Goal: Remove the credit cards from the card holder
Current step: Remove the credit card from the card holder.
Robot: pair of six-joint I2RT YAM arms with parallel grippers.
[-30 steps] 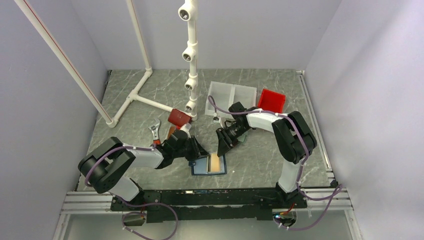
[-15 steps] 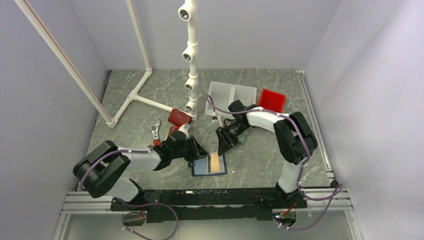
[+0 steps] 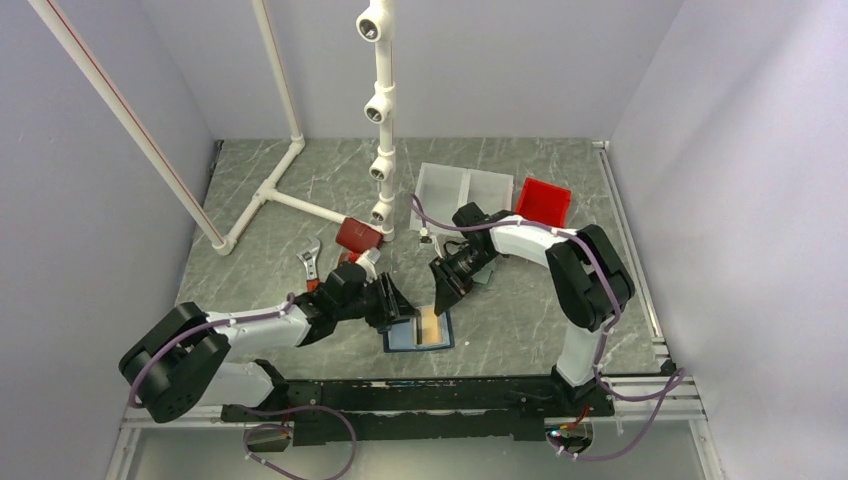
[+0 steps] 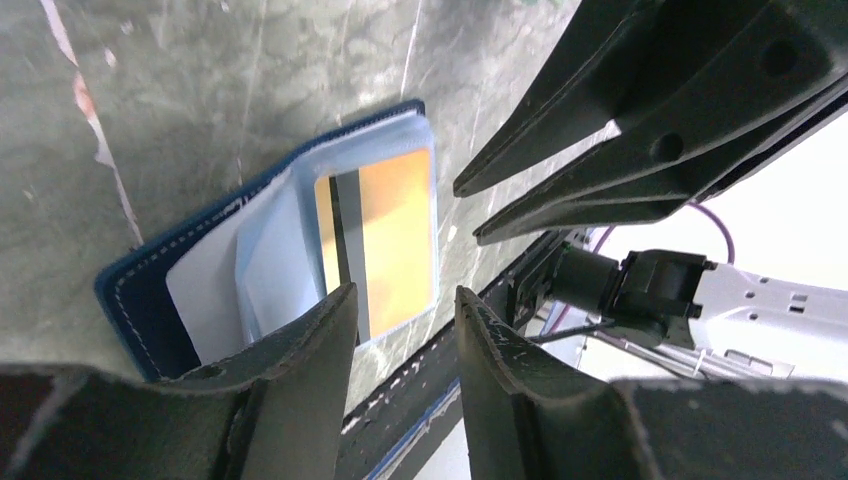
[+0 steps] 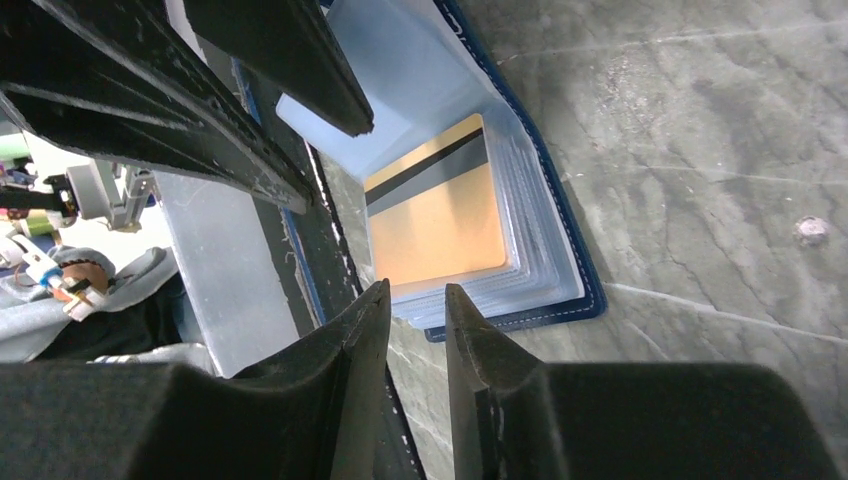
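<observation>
The card holder [image 3: 405, 340] lies open on the table near the front edge, navy outside [image 4: 130, 300] and light blue inside [image 5: 420, 70]. An orange credit card [image 4: 395, 235] with a dark stripe shows in its top clear sleeve [image 5: 440, 230]; any other credit cards are hidden. My left gripper [image 4: 405, 295] hovers over the holder's left half [image 3: 398, 306], open, with nothing between its fingers. My right gripper [image 5: 415, 290] hangs just above the holder's far edge [image 3: 440, 296], open by a narrow gap and holding nothing.
A dark red wallet [image 3: 357, 235] and a wrench [image 3: 311, 262] lie behind the left arm. A white tray [image 3: 463, 187] and a red bin [image 3: 541, 200] stand at the back right. White pipe frame [image 3: 380, 110] rises at the back. The metal rail [image 3: 420, 385] runs just in front of the holder.
My left gripper has opened wider and risen a little over the holder. My right gripper's jaws have narrowed slightly. The holder has not moved.
</observation>
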